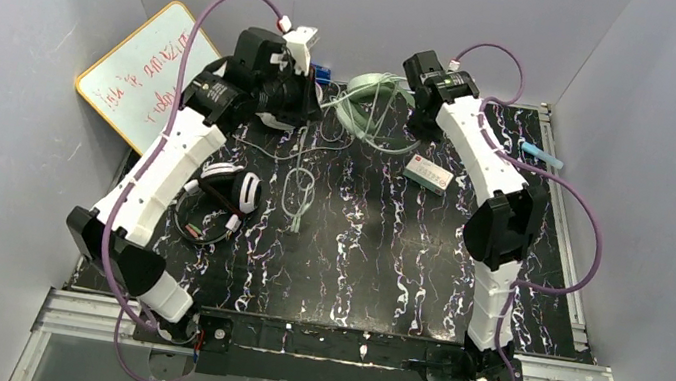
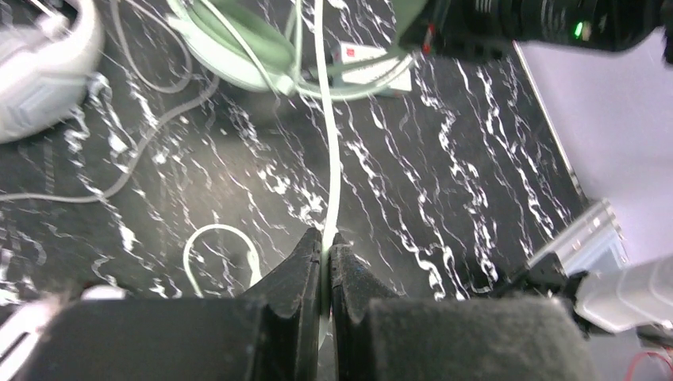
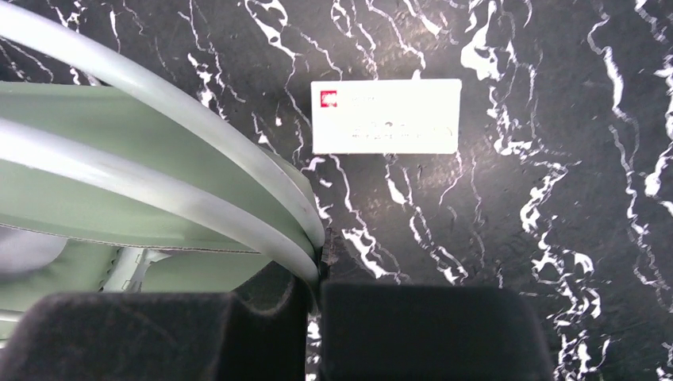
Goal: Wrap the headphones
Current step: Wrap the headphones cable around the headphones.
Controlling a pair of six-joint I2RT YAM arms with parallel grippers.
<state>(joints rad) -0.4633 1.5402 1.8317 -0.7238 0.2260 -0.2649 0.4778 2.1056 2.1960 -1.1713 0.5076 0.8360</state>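
Observation:
The mint-green headphones [image 1: 373, 100] are held up over the back middle of the black marbled table [image 1: 375, 257]. Their pale cable [image 2: 333, 159] runs taut from the headset [image 2: 238, 48] into my left gripper [image 2: 327, 238] [image 1: 314, 104], which is shut on it. My right gripper [image 3: 320, 258] [image 1: 409, 105] is shut at the green headset [image 3: 119, 159], with two pale strands [image 3: 198, 119] running into its jaws. The black-and-white headphones [image 1: 231, 190] lie at the left beside my left arm. A light grey headset [image 2: 44, 75] with a grey cable [image 2: 143, 143] lies left of the left gripper.
A white card [image 1: 429, 174] [image 3: 386, 116] lies just in front of the mint headset. A loose grey cable loop [image 1: 299, 190] rests mid-table. A whiteboard [image 1: 145, 71] leans at the back left. A teal pen-like thing [image 1: 541, 155] sits at the right edge.

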